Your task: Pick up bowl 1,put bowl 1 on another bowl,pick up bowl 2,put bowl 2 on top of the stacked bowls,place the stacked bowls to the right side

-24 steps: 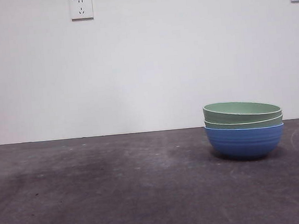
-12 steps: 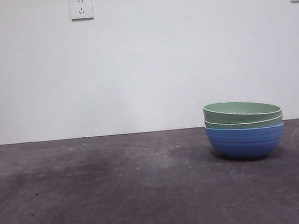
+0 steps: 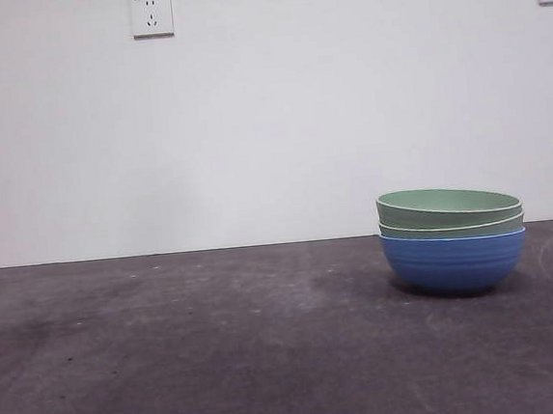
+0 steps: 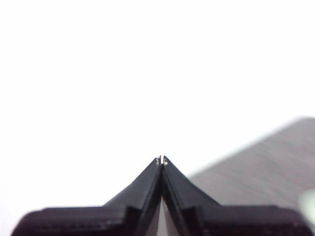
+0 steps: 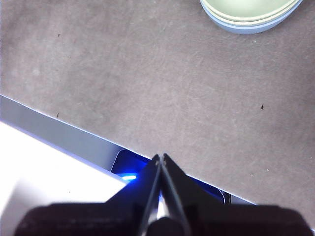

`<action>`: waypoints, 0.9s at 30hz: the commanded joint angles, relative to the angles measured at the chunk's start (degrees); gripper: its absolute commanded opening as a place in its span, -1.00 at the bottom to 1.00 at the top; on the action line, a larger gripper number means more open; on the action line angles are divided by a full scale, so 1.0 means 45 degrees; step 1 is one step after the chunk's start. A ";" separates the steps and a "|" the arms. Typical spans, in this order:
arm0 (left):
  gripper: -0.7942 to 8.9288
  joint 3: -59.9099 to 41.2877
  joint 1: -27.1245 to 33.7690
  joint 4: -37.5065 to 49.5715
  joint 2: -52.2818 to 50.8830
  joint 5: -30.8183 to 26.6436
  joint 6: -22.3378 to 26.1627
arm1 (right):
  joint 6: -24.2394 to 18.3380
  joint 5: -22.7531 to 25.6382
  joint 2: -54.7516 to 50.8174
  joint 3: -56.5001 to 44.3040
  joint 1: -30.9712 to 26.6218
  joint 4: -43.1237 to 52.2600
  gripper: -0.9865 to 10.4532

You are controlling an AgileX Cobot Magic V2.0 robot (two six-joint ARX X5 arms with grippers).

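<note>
1. The stacked bowls stand on the right part of the worktop, as the front view shows it. The blue bowl is at the bottom and rests on the worktop. Two green bowls are nested in it, the lower green bowl showing only its rim band and the upper green bowl sitting a little tilted on top.

2. The stack is round, so it has no long axis. I may approach it from any side.

3. The relation that matters: the stack lies well apart from my right tool, forward of its tips, and only a part of its rim shows at the far edge of my right wrist view. No arm is near the stack in the front view.

4. My right tool is clenched, its jaws meeting at the tips with nothing between them. It hangs above the near edge of the worktop.

5. My left tool is clenched too and carries nothing. It points mostly at a bright white surface, with a strip of worktop at one side. I judge the right arm is the nearer one.

6. I judge the stacking is done and the stack already stands at the right side, so little or nothing is left.
</note>
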 commanded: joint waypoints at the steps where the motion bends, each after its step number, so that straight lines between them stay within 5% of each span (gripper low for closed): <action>1: -0.84 -0.3021 0.0777 0.1933 -0.1574 -0.0408 0.0500 | 0.0078 0.0034 -0.0024 -0.0053 0.0010 0.0034 -0.82; 14: -0.84 -1.1769 0.2152 0.4099 -0.7009 -0.0515 -0.0248 | 0.0078 0.0034 -0.0039 -0.0053 0.0010 0.0034 -0.82; 27: -0.84 -1.5285 0.2283 0.4517 -0.8709 -0.0554 -0.1481 | 0.0078 0.0034 -0.0039 -0.0053 0.0010 0.0034 -0.82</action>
